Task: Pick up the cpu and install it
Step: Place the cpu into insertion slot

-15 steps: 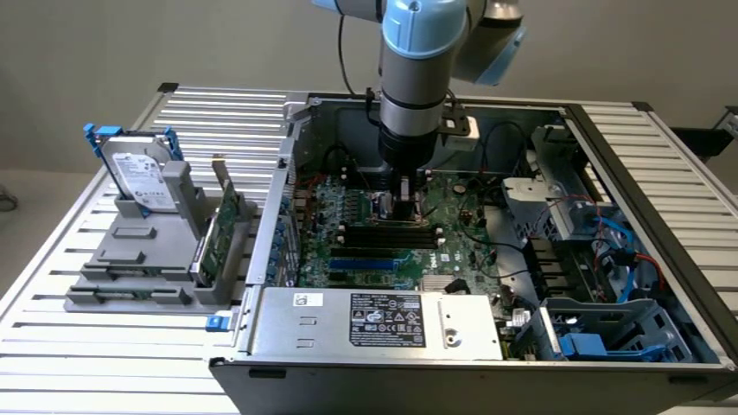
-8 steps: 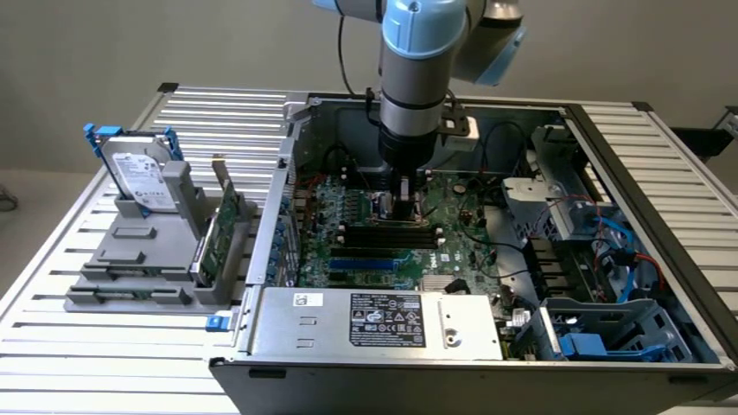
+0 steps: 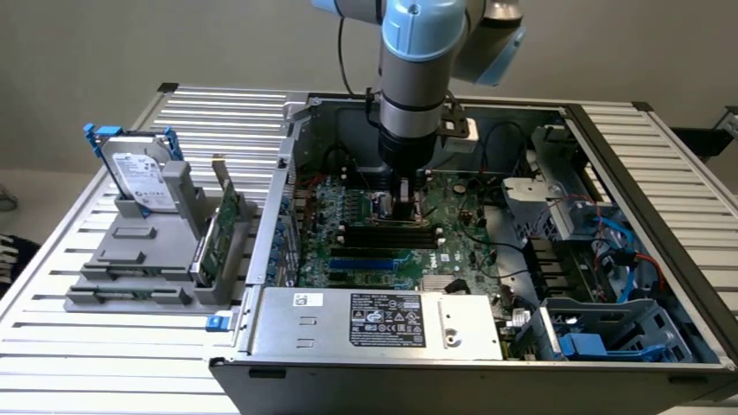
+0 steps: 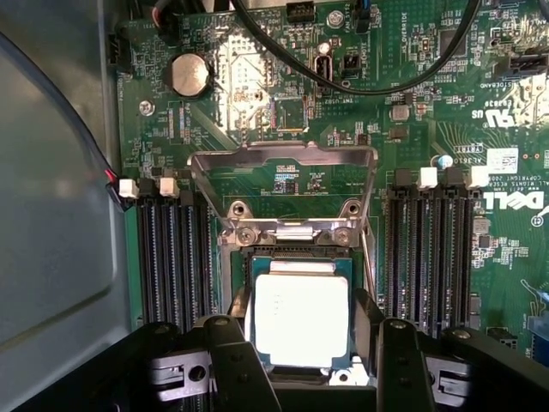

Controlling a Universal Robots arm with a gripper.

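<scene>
Gripper (image 4: 302,309) jaws pinch the cpu (image 4: 300,330) by two opposite edges, flat over the CPU socket (image 4: 296,251), beside the socket's raised retention frame (image 4: 283,156).

The cpu (image 4: 302,322) is a small, flat square chip with a pale silver-grey metal top and a thin rim around it. It lies level and face up, squared inside the black socket frame (image 4: 296,255) on the green motherboard (image 4: 429,77). The swung-open metal retention plate (image 4: 283,156) is hinged just beside it. In the exterior view this spot is at 12 o'clock from the black memory slots (image 3: 386,233).
</scene>
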